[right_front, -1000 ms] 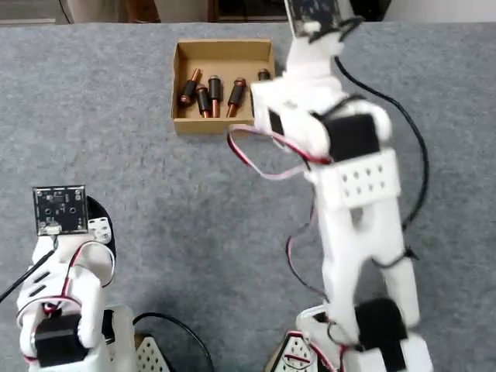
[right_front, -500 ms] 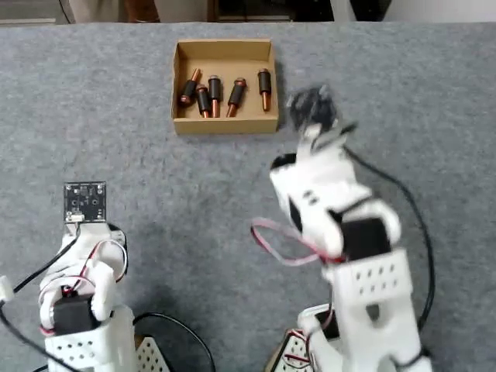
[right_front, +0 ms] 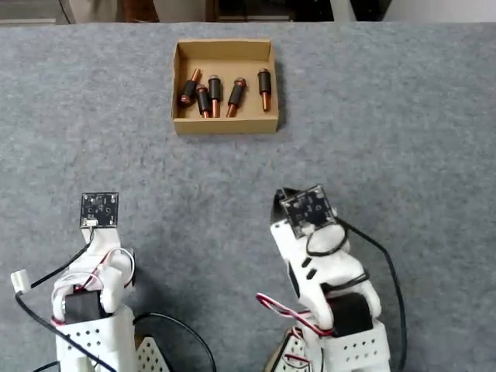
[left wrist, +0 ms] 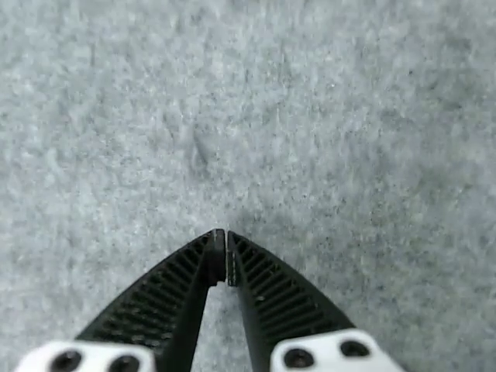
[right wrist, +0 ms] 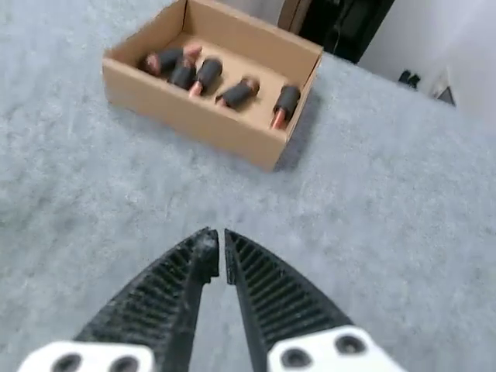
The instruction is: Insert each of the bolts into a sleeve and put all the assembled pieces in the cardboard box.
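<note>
Grey felt-like table (right_front: 403,139), seen from the high view, with two arms parked along the near edge. Quick count: one cardboard box (right_front: 223,125), five assembled pieces (right_front: 215,94), two arms, two grippers.

Box sits at about 12 o'clock on the table, a touch toward 11, open side up. All five pieces are lying flat inside it, each one a black sleeve (right_front: 265,80) with a copper bolt (right_front: 266,102) poking out. Four of them are bunched toward the 9 o'clock half of the box, close together, a couple looking like they touch. The fifth lies by itself near the 3 o'clock wall.

Left arm (right_front: 89,310) is down at 7 o'clock, right arm (right_front: 329,287) at 5 o'clock, both well apart from the box.

Left gripper (left wrist: 225,260) has its tips pressed together with nothing between them, just bare felt under it. Right gripper (right wrist: 222,260) is closed too, barely a sliver of gap at the tips, holding nothing. From its wrist view the box with the five pieces sits out ahead of the fingers.
</note>
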